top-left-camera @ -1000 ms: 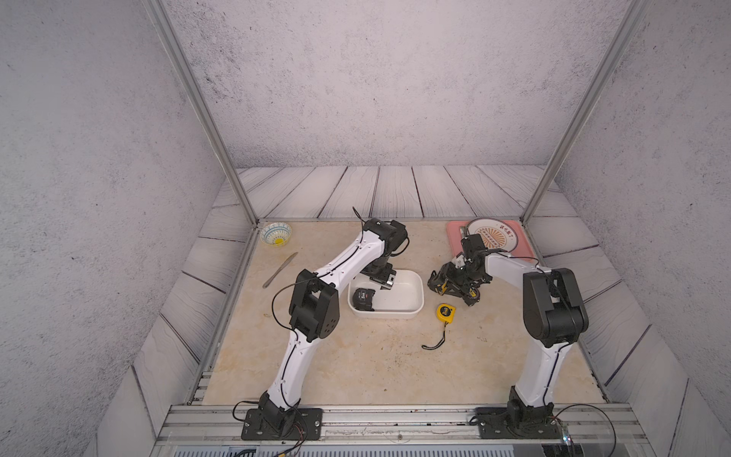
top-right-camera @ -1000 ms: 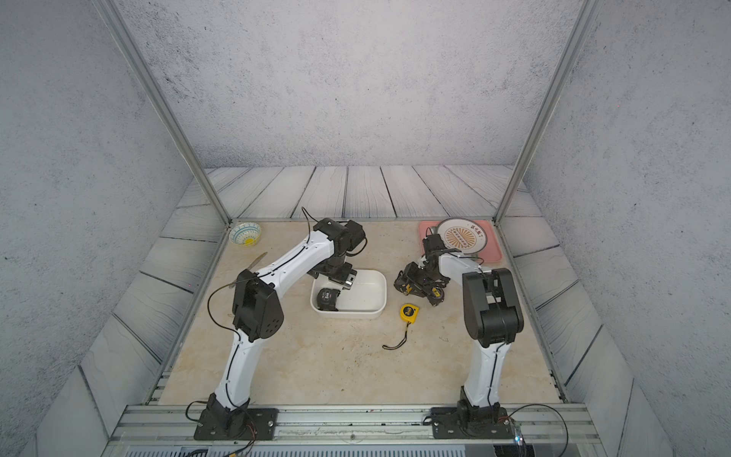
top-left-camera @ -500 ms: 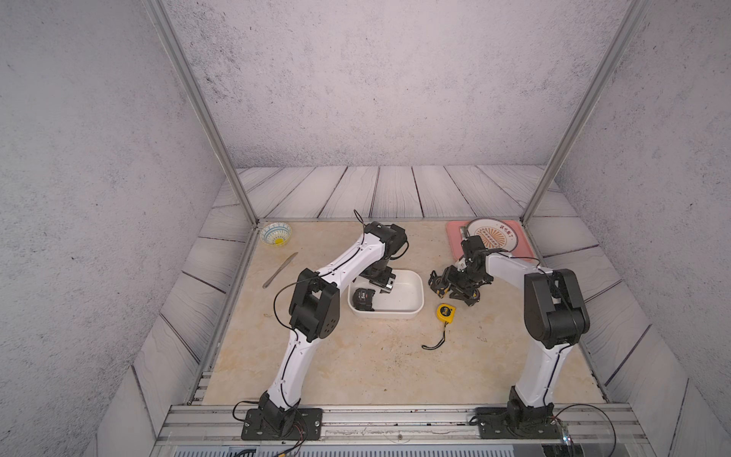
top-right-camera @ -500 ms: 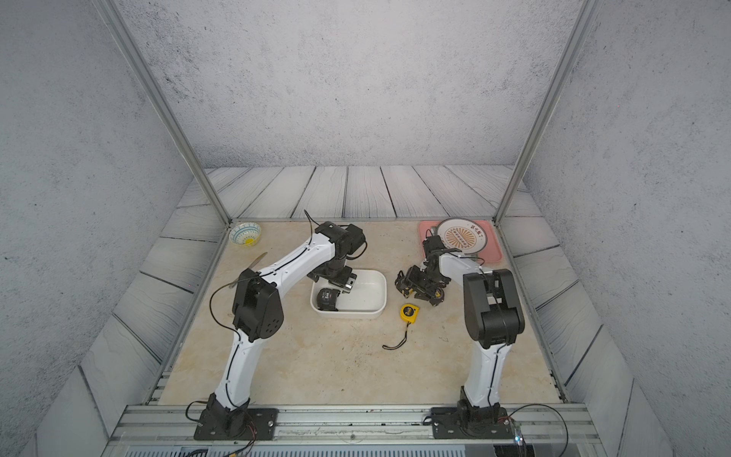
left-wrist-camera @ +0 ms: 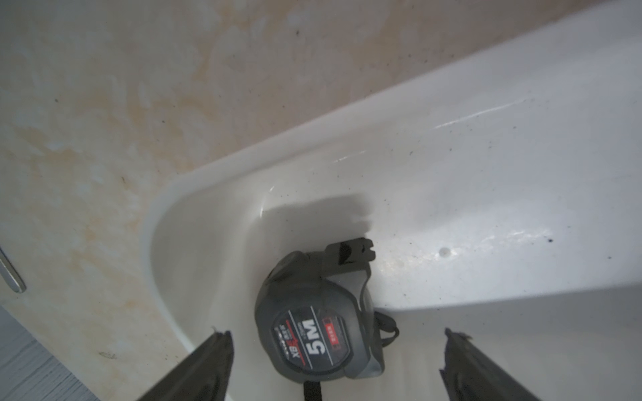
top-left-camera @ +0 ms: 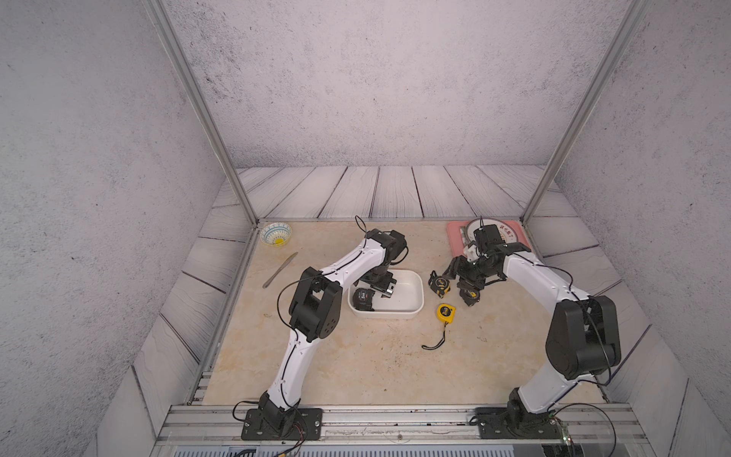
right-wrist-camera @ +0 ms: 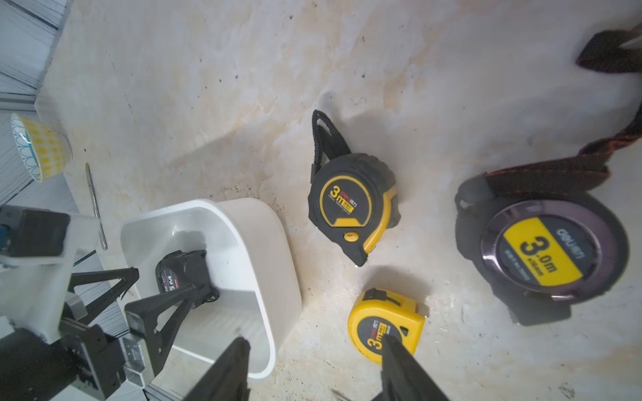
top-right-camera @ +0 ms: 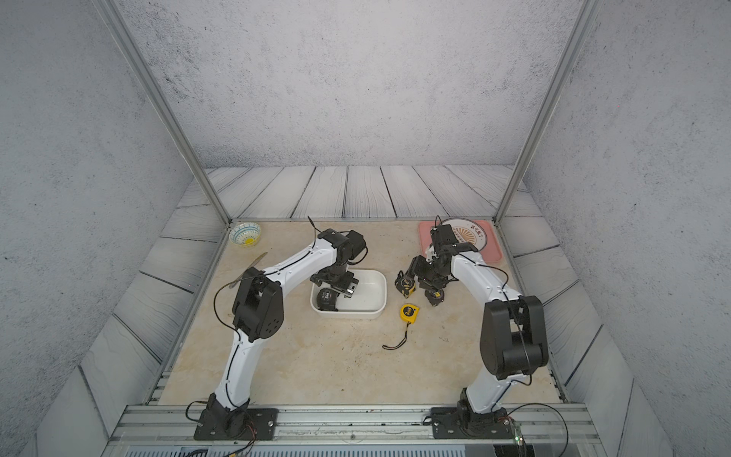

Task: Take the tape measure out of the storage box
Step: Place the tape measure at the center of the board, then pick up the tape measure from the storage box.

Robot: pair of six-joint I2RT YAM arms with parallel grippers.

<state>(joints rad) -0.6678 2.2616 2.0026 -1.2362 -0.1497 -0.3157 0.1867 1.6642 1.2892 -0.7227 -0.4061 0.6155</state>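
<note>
1. Vs earlier frames left arm [top-left-camera: 344, 269] barely shifted, stayed dipped in the storage box [top-left-camera: 411, 312], right arm [top-left-camera: 534, 273] rose but stayed by the loose tapes, yellow tape [top-left-camera: 445, 311] in same spot.
2. Left gripper [left-wrist-camera: 335, 335] was released, jaws wide, straddling the tape measure [left-wrist-camera: 312, 323] w/o touching it.
3. Tape measure was grey w/ "5M" label. It lay flat on the box floor at the end nearest the left arm, close to a rounded corner.
4. In the way: box end wall and corner rim sat just beside one left finger [left-wrist-camera: 201, 371], so tight on that side.
5. Right gripper [right-wrist-camera: 314, 347] was partly open w/ nothing between the jaws, only table [top-left-camera: 356, 364] behind. It hovered outside the box, near the box's side wall.
6. One right finger [right-wrist-camera: 406, 375] overlapped the yellow tape in the wrist view; can't tell if touching.
7. Also loose on the table near the right gripper: black-yellow tape [right-wrist-camera: 354, 211] just beside the box, and round black tape [right-wrist-camera: 542, 250] further out, straps trailing.
8. Far side: bowl [top-left-camera: 276, 234] and knife [top-left-camera: 280, 270] in the left corner, well apart from the box. Pink tray [top-left-camera: 455, 237] w/ round plate [top-left-camera: 510, 233] was behind the right arm.
</note>
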